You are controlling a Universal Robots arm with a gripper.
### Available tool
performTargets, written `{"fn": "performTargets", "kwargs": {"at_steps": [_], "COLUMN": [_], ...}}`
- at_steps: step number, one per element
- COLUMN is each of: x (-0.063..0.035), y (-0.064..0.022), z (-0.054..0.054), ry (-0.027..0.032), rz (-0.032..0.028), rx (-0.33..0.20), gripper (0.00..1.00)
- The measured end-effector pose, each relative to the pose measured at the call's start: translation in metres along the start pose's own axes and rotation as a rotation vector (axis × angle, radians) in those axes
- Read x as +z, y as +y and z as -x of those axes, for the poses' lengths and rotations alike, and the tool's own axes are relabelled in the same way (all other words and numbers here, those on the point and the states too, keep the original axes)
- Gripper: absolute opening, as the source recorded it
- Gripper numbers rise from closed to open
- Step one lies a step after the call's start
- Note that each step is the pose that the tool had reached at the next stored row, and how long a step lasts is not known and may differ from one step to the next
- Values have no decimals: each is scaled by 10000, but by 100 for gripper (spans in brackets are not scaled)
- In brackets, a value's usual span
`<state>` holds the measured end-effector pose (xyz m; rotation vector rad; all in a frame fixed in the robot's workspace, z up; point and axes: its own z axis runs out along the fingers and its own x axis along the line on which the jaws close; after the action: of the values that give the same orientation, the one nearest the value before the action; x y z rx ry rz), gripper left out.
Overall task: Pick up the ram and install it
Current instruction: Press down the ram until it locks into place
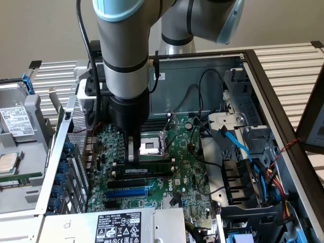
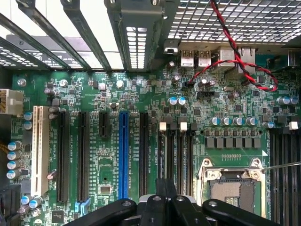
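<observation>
open computer case (image 1: 283, 116) on slatted table (image 1: 291, 61), beige wall behind

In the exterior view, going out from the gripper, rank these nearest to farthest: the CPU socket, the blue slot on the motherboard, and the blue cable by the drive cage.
1. CPU socket: right beside the gripper, toward the exterior view's right.
2. Blue slot: lower on the motherboard, toward the view's bottom.
3. Blue cable: far off at the exterior view's right, by the drive cage.

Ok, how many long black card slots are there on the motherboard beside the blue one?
3 long black slots. Two sit between the white slot and the short black slot; the third lies between the blue slot and the memory slots. More may be hidden.
</observation>
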<state>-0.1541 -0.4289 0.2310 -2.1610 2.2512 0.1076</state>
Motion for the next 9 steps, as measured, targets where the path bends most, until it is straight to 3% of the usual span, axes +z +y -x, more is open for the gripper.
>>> {"fn": "performTargets", "kwargs": {"at_steps": [9], "x": [33], "y": [3], "z": [-2], "ry": [-1], "rz": [0], "rx": [0], "gripper": [11]}}
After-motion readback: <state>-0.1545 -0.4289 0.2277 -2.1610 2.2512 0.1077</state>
